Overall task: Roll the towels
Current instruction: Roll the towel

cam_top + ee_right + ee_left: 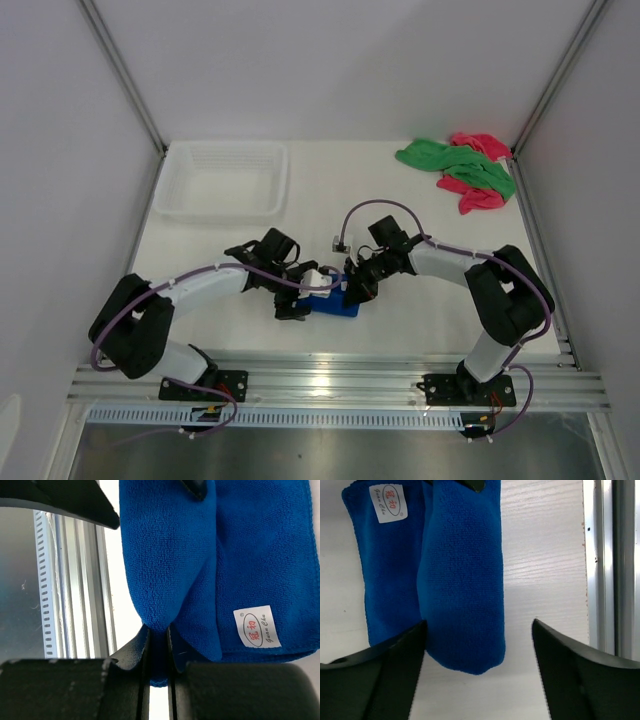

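The blue towel (333, 303) lies partly rolled near the table's front edge, between my two grippers. In the left wrist view its rolled part (460, 570) runs between my fingers, with the flat part and white tag (388, 502) to the left. My left gripper (479, 625) is open: the roll brushes one finger and the other stands apart. My right gripper (158, 632) is shut on the end of the blue towel (170, 555), pinching a fold of cloth. The green towel (460, 165) and pink towel (478, 195) lie crumpled together at the back right corner.
A white plastic basket (222, 180) stands at the back left. The metal rail (340, 380) along the table's near edge runs close to both grippers. White walls close the table in on three sides.
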Robot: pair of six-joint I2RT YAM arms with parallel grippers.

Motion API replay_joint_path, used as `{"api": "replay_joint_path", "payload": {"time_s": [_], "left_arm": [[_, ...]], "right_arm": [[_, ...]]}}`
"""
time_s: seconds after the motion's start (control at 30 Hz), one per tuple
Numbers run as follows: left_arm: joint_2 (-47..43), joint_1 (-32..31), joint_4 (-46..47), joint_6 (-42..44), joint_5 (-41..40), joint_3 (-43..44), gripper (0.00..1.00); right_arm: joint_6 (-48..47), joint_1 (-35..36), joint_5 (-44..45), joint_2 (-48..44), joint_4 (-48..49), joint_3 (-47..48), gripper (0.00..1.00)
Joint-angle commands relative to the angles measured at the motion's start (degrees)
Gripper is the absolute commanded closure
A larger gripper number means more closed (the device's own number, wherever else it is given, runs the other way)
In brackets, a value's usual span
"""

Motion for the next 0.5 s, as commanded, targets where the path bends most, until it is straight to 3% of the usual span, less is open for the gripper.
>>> {"api": "replay_joint_path", "payload": {"time_s": [0.0,0.07,0.1,0.2,0.27,0.37,0.47], "left_arm": [[1.9,-0.5,0.5,-0.2,1.1,2.7,0.19],[2.5,-0.4,-1.0,-1.2,1.5,4.0,0.31],[2.8,-0.4,-1.6,-1.5,1.8,4.6,0.50],[2.9,-0.2,-4.9,-2.8,3.7,5.6,0.74],[3.3,0.7,-7.5,-4.5,5.5,6.4,0.81],[4.4,1.8,-9.9,-6.8,7.1,7.7,0.95],[6.6,2.9,-12.3,-8.1,8.7,9.5,0.98]], "right_arm": [[0.0,-0.2,-2.3,0.2,0.9,2.1,1.00],[-0.2,-0.2,-2.2,0.2,0.5,2.1,1.00],[-0.2,-0.2,-2.1,0.2,0.7,2.1,1.00],[0.7,-0.2,-1.8,-0.5,1.8,1.8,0.89],[0.7,-0.4,-1.8,-1.3,2.0,1.7,0.72],[0.7,-1.2,-2.5,-3.2,2.8,0.6,0.59],[1.2,-1.5,-2.6,-4.6,5.0,-0.8,0.49]]}}
